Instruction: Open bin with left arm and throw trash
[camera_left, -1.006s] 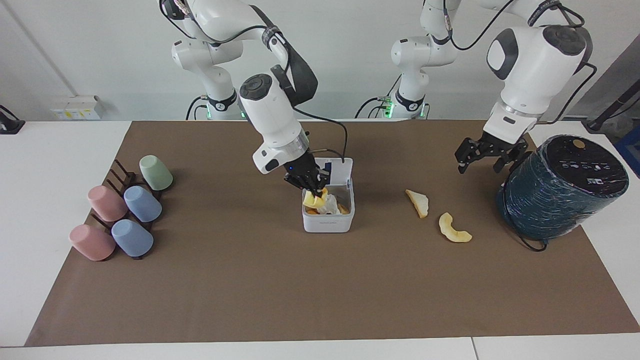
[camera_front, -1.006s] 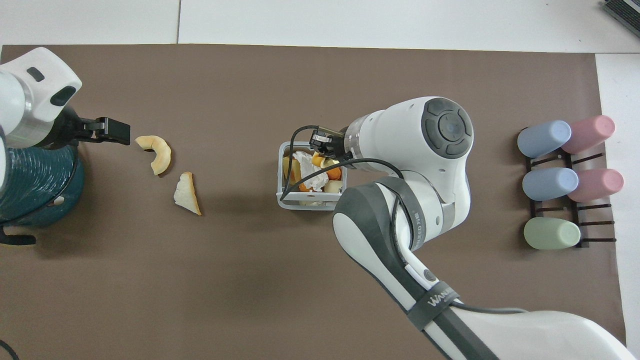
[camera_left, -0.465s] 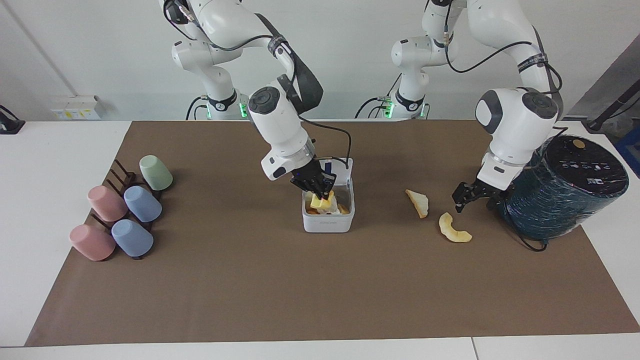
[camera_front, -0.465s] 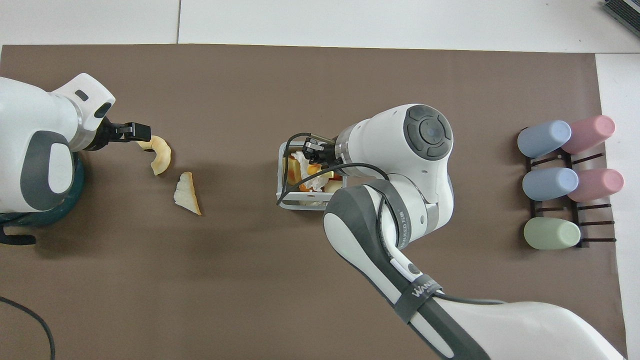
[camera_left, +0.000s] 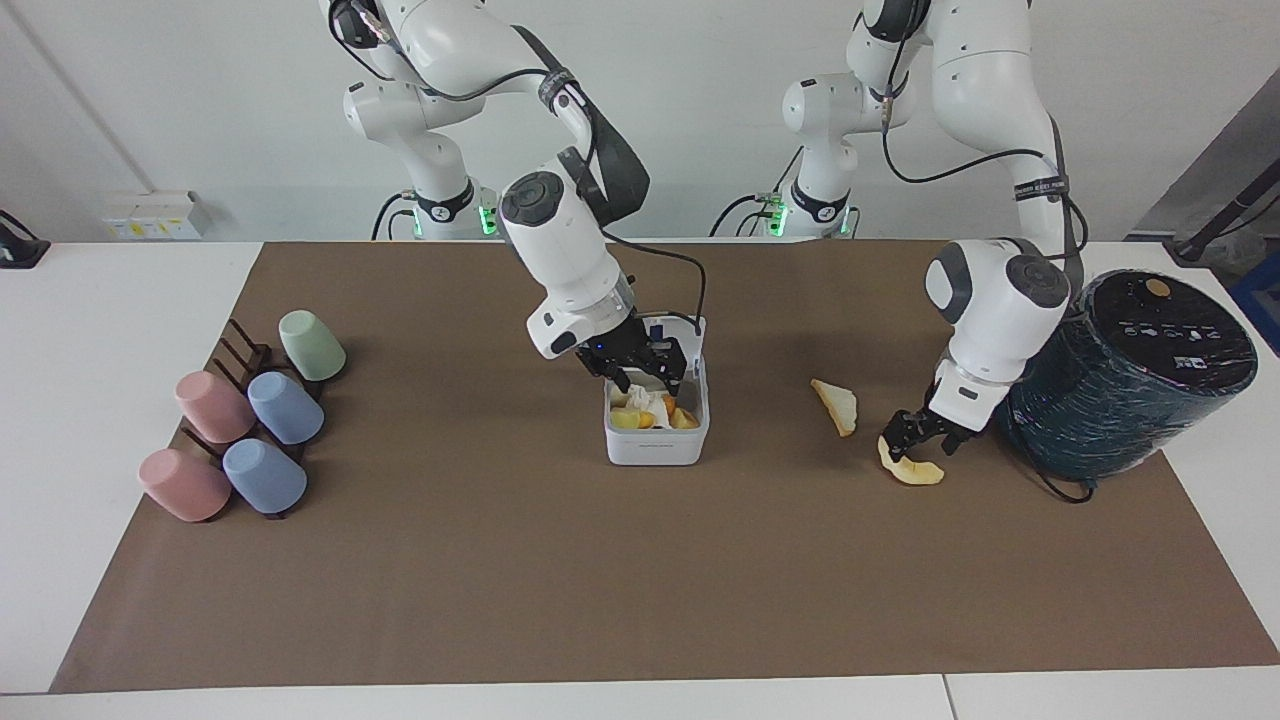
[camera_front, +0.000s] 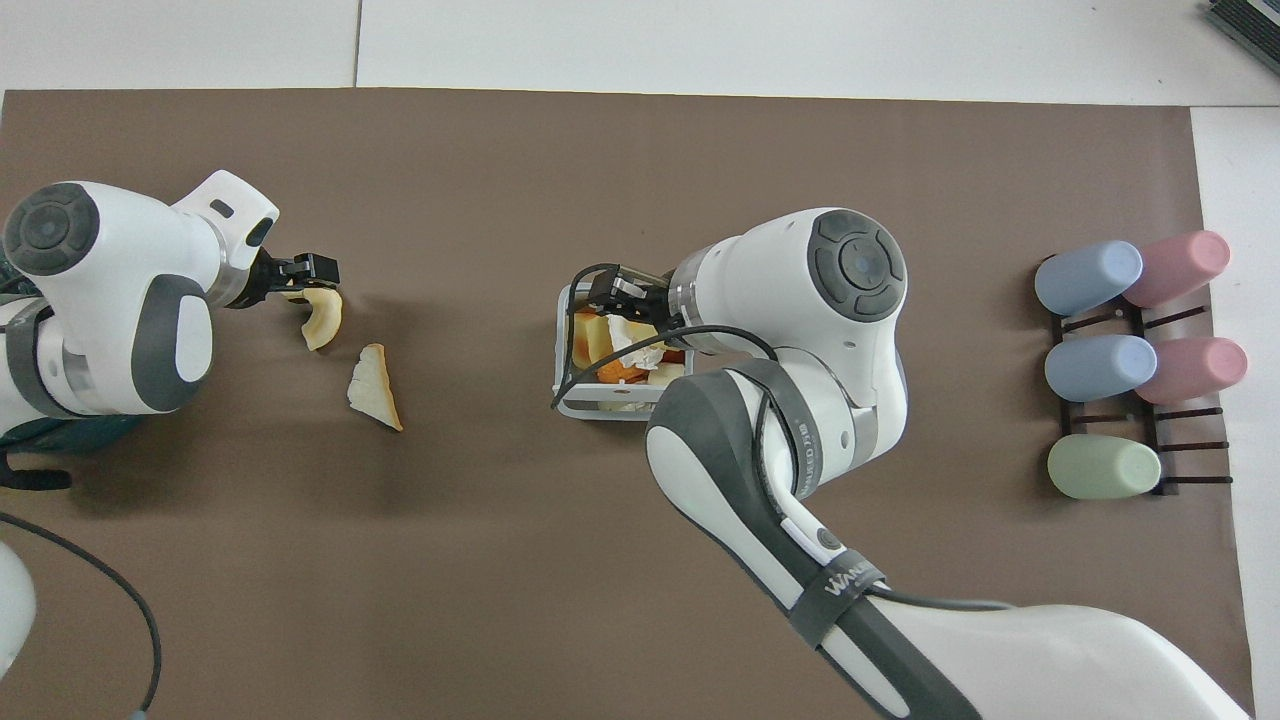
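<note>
A brown mat (camera_left: 500, 580) covers the table under both tools. A dark teal cylinder (camera_left: 1130, 390) stands just beside the left gripper (camera_left: 918, 440), toward that arm's end of the table.

The left arm (camera_left: 1000, 300) bends down from its base, and its gripper is low at the mat, by the curved crescent peel (camera_left: 915, 470). Its fingers stand apart at the peel's nearer end. Whether they touch the peel cannot be told, and they have not closed on it.

The right arm (camera_left: 560, 230) reaches over the middle of the mat. The right gripper (camera_left: 650, 375) hangs just above the bin (camera_left: 655, 448). Its fingers are spread wide and hold nothing.

Pastel cups (camera_left: 285, 408) lie on a dark rack, well apart from the right gripper, toward that arm's end of the table.

The bin sits directly under the right gripper, its lid (camera_left: 680, 335) tipped up and open. Under the open fingers, a chunky yellow wedge (camera_left: 628, 418) rests inside among white paper and orange scraps.

The cream triangular slice (camera_left: 838, 405) lies on the mat between the two grippers, near the left one and just beside the peel.
</note>
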